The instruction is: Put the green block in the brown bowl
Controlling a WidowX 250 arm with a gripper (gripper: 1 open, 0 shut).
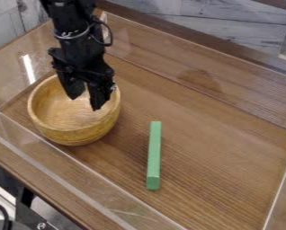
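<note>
The green block (pixel 154 154), a long slim bar, lies flat on the wooden table to the right of the brown bowl (pixel 59 128), pointing toward the front edge. The round wooden bowl sits at the left, and nothing shows inside it. My gripper (pixel 84 99) hangs straight down over the bowl's right half, its black fingers (pixel 100 94) spread apart and open, holding nothing. It is well apart from the green block.
A clear acrylic wall (pixel 61 189) runs along the front and left of the wooden table (pixel 218 117). A pale wall stands behind the table's far edge. Bare wood stretches to the right of the block.
</note>
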